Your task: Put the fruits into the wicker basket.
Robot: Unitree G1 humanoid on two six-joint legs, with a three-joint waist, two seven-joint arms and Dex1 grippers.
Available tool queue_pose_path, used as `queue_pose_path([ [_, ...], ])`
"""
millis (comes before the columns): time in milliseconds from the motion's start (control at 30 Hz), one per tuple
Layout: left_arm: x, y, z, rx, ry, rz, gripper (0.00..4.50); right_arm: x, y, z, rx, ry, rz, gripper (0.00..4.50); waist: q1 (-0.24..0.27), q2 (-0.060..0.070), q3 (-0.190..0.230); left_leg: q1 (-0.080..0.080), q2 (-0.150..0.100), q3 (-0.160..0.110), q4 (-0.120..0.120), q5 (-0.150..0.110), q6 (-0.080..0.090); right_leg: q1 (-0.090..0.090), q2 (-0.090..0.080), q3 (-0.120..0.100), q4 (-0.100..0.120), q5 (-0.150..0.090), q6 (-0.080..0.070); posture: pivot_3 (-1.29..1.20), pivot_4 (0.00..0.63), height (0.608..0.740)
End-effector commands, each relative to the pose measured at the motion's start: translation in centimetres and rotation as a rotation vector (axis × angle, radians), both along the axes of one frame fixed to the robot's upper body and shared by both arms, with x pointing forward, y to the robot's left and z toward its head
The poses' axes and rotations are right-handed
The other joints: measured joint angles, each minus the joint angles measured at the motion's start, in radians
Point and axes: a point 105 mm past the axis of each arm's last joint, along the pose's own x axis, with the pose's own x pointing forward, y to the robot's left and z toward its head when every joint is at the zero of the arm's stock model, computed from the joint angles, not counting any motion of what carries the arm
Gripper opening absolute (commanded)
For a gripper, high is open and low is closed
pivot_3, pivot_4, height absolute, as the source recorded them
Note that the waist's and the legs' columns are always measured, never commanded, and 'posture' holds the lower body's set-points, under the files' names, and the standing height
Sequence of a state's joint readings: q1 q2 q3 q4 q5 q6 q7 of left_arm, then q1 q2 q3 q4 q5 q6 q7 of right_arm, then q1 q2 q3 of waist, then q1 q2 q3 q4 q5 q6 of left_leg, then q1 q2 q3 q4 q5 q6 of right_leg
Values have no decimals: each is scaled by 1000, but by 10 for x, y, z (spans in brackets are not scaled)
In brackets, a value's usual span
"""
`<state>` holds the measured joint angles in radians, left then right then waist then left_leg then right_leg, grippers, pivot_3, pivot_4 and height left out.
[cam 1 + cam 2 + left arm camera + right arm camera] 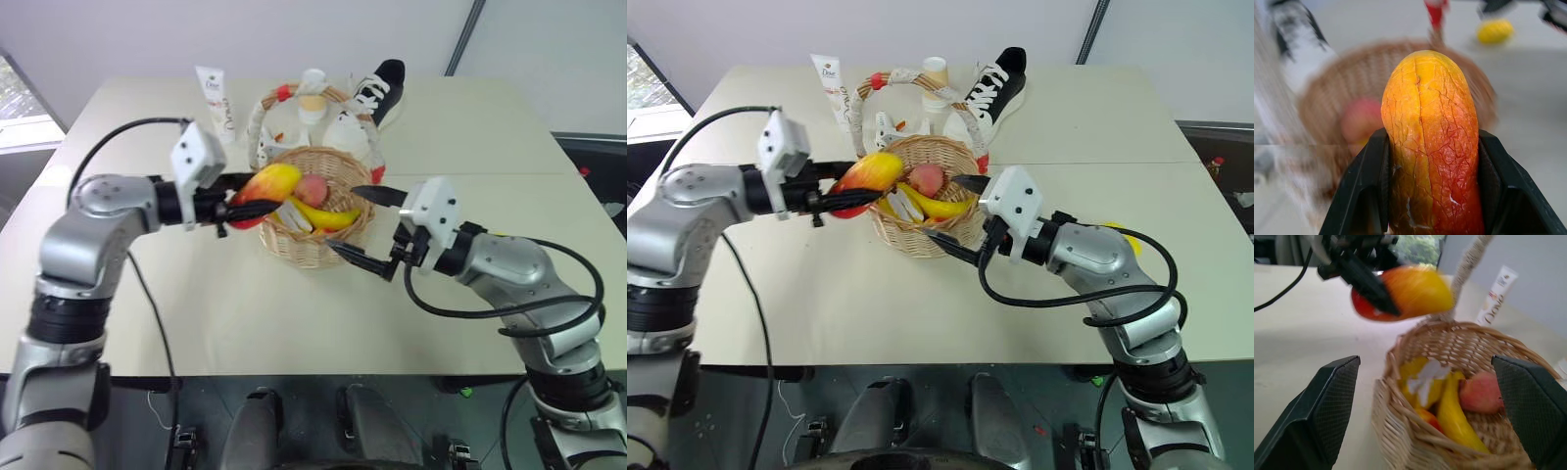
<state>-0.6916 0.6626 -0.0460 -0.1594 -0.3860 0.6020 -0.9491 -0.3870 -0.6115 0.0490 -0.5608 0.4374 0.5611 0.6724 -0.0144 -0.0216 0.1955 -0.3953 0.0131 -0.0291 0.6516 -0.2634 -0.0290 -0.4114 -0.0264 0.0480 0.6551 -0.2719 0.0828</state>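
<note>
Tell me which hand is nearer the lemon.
Right. The right hand hangs open around the wicker basket, nearer the lemon; the left hand holds the mango across the basket.

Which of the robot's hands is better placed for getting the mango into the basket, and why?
The left hand: it is shut on the mango at the wicker basket's rim. The right hand is open, straddling the basket's near side.

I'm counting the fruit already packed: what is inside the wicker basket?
Inside the wicker basket lie a banana and a peach, beside a white-and-yellow item I cannot identify. A red-and-orange fruit shows partly beneath the banana. The mango is not yet in.
</note>
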Motion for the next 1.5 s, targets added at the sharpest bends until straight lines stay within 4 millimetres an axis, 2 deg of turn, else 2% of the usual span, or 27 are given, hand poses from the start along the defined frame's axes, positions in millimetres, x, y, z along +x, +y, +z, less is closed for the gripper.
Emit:
queue_pose_path([
  [33,16,-23,-5,35,-40,54,1658,-1,-6,8,4,-40,-14,4500,-3,0,0,0,0,0,0,0,0,0,1,0,0,0,0,0,150,740],
  [100,23,-33,-10,32,-23,59,1658,-1,-9,8,-1,-39,-29,4500,-7,0,0,1,1,0,0,0,0,0,1,1,1,0,0,0,150,740],
  [133,26,-37,-13,24,-7,61,1658,1,-17,7,-11,-38,-65,4500,-5,0,0,1,1,0,0,0,0,0,1,1,1,0,0,0,150,740],
  [167,27,-39,-14,13,-2,61,2667,3,-27,6,-25,-37,-107,4500,-5,0,0,2,1,0,-1,0,0,0,2,1,1,0,0,0,150,740],
  [233,29,-40,-11,-9,-4,62,3484,6,-43,5,-38,-31,-174,4500,-3,0,0,1,1,0,-1,0,0,0,1,1,1,0,0,0,150,740],
  [300,30,-39,-1,-69,-22,65,4446,7,-68,4,-32,-8,-269,4500,-1,0,0,1,1,0,-1,0,0,0,1,1,1,0,0,0,150,740],
  [367,22,-39,19,-191,-52,10,4446,8,-106,-8,-65,44,-418,4500,3,0,0,1,1,0,-1,0,0,0,1,1,1,0,0,0,150,740],
  [433,8,-40,29,-268,-52,-62,4446,6,-137,-24,-114,100,-538,4500,5,0,0,0,0,1,-1,0,0,0,0,1,0,0,0,0,150,740],
  [567,-19,-53,22,-286,-15,-193,4446,12,-185,-48,-96,206,-765,4500,-3,1,0,3,0,1,-1,0,0,2,0,3,0,0,0,0,150,740],
  [633,-29,-60,17,-268,-5,-237,4446,15,-195,-56,-117,225,-821,4500,-6,1,-1,5,1,2,-1,0,0,2,0,4,0,0,0,0,150,740],
  [700,-39,-70,3,-205,-1,-274,4446,22,-205,-66,-153,243,-871,4500,-7,1,-1,5,1,2,-1,0,0,2,1,4,1,0,0,0,150,740],
  [800,-47,-81,-10,-167,14,-294,4446,33,-215,-76,-198,264,-938,4500,-8,2,-1,6,1,4,-1,0,0,2,2,5,1,0,0,0,150,740],
  [900,-58,-89,-20,-148,24,-325,4446,41,-219,-82,-206,280,-971,4500,-6,2,-1,5,1,4,-1,0,0,2,2,5,1,0,0,0,150,740],
  [1033,-59,-90,-22,-170,41,-309,4446,42,-225,-90,-213,327,-1003,4500,-1,2,-1,4,1,4,-1,0,0,2,2,5,1,0,0,0,150,740],
  [1133,-58,-88,-23,-165,41,-295,4500,42,-225,-90,-215,335,-997,3631,-1,2,-1,4,0,4,-1,0,0,2,2,5,1,0,0,0,150,740],
  [1233,-55,-85,-23,-169,38,-284,4500,43,-219,-81,-230,293,-976,2046,-3,2,-1,4,0,4,-1,0,0,2,2,5,1,0,0,0,150,740],
  [1267,-54,-83,-22,-177,37,-276,4500,43,-215,-76,-249,263,-957,1756,-4,2,-1,5,0,4,-1,0,0,2,2,5,1,0,0,0,150,740],
  [1333,-51,-75,-18,-214,36,-252,4500,42,-201,-61,-322,164,-876,1756,-5,3,-1,5,0,4,-1,0,0,2,2,5,1,0,0,0,150,740],
  [1433,-42,-51,-15,-274,40,-162,4500,34,-163,-28,-408,-24,-678,1756,-10,3,0,5,1,4,-1,0,0,2,2,5,1,0,0,0,150,740],
  [1500,-37,-33,-14,-312,31,-95,4500,23,-127,-10,-373,-77,-497,1756,-11,3,0,5,1,3,-1,0,0,2,3,4,1,0,0,0,150,740],
])
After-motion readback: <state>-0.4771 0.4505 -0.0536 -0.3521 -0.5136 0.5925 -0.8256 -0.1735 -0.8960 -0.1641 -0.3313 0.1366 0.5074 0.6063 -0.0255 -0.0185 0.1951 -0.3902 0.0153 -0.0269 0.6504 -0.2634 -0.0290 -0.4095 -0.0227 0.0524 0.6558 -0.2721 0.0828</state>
